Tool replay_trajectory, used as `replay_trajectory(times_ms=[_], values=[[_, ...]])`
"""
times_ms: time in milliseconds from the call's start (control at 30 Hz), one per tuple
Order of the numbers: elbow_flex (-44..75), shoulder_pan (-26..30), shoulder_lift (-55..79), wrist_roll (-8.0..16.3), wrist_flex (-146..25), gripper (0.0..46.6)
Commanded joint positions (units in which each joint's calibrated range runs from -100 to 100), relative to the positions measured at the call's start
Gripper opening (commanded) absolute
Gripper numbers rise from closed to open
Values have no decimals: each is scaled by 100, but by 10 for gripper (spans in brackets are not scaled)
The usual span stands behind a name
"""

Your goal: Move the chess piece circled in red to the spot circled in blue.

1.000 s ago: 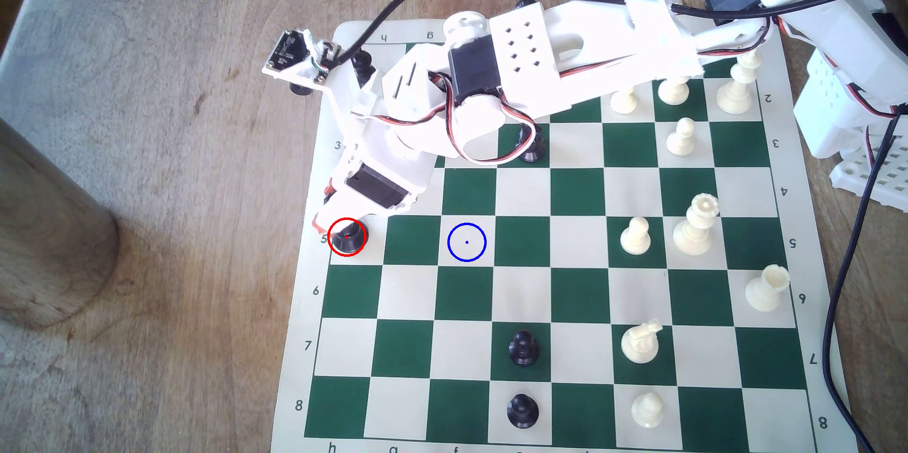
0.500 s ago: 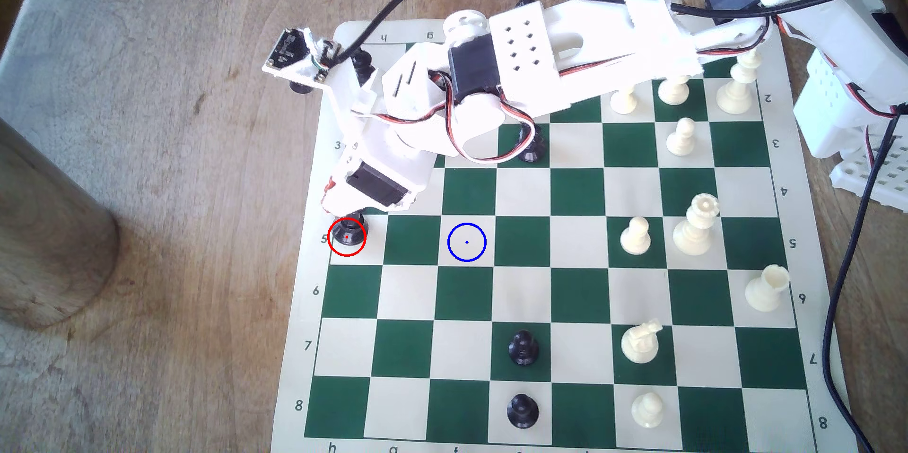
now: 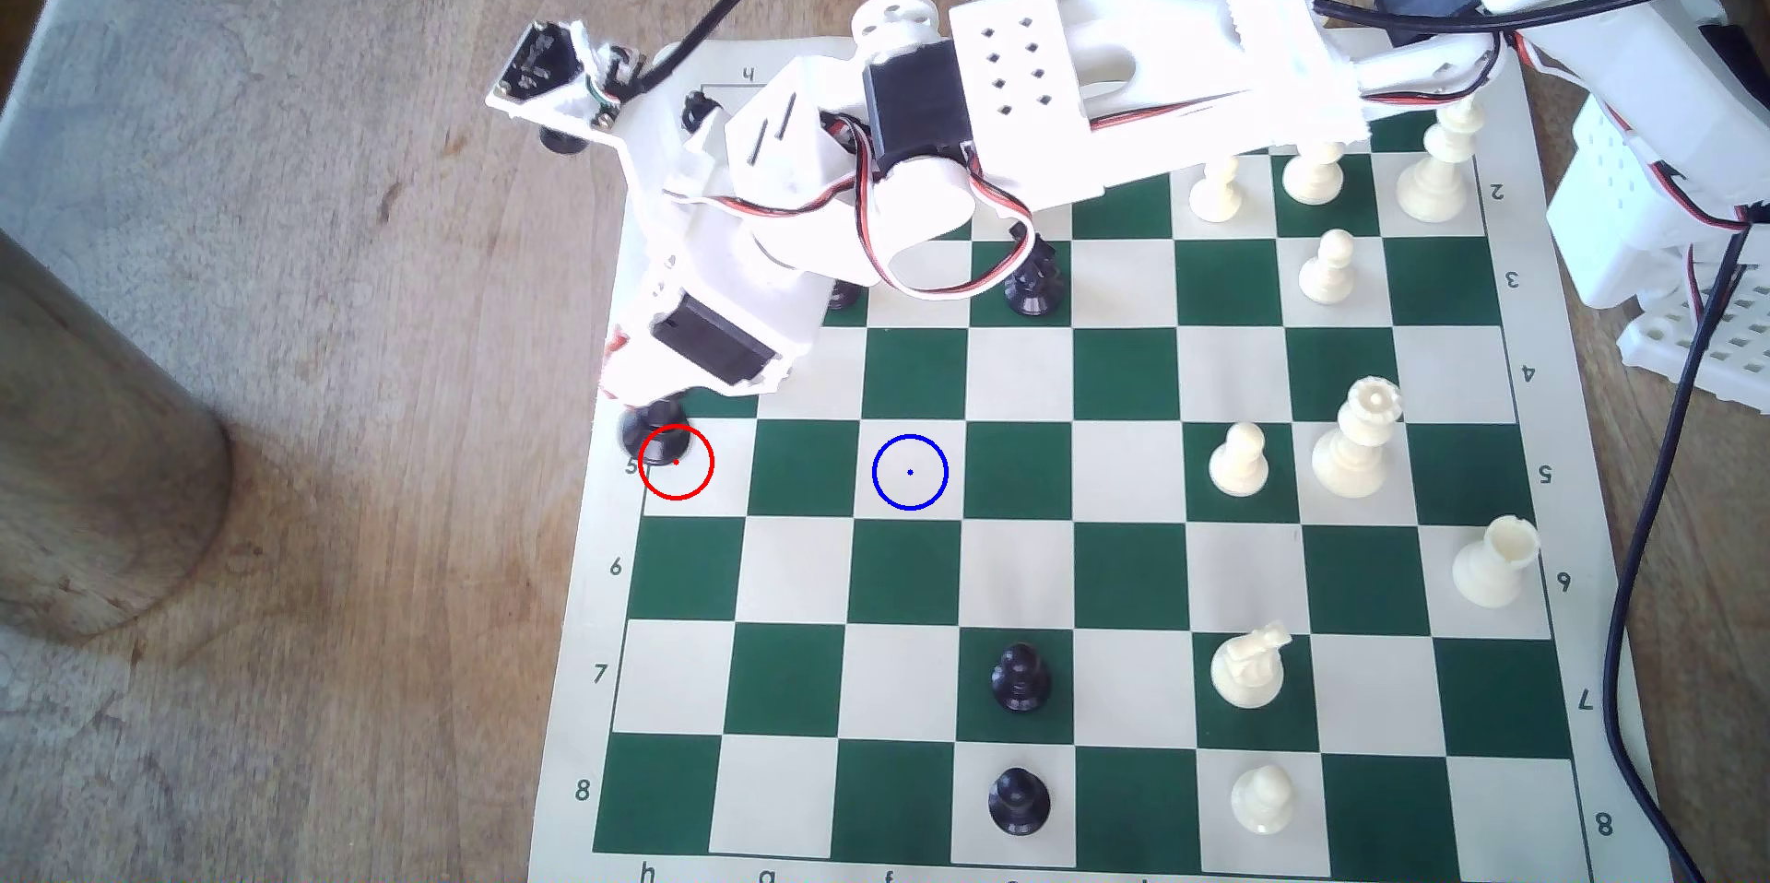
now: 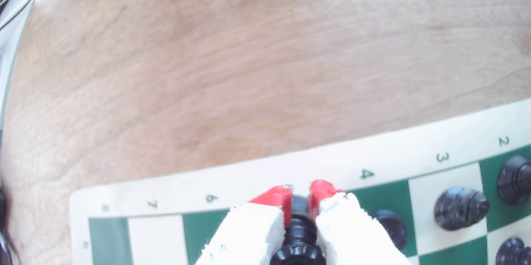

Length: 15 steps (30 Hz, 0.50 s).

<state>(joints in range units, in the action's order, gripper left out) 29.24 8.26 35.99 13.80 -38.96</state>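
On the chessboard [image 3: 1130,558] two black pawns [image 3: 1020,680] stand at about 5 o'clock from the blue ring [image 3: 910,472]; white pieces [image 3: 1355,443] stand at 3 o'clock. Nothing stands between the red ring [image 3: 676,462] and the blue ring. The black queen [image 4: 298,236], slim with a pointy crown, sits pinched between the red-tipped fingers [image 4: 316,196] at the red ring's 10 o'clock edge.
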Motion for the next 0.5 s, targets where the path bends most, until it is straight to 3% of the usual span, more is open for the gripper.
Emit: replay_trajectory(times_ms=[0,467], values=[[494,93,-976,-20,-297,2],[-1183,406,-2376,-59,-698,2]])
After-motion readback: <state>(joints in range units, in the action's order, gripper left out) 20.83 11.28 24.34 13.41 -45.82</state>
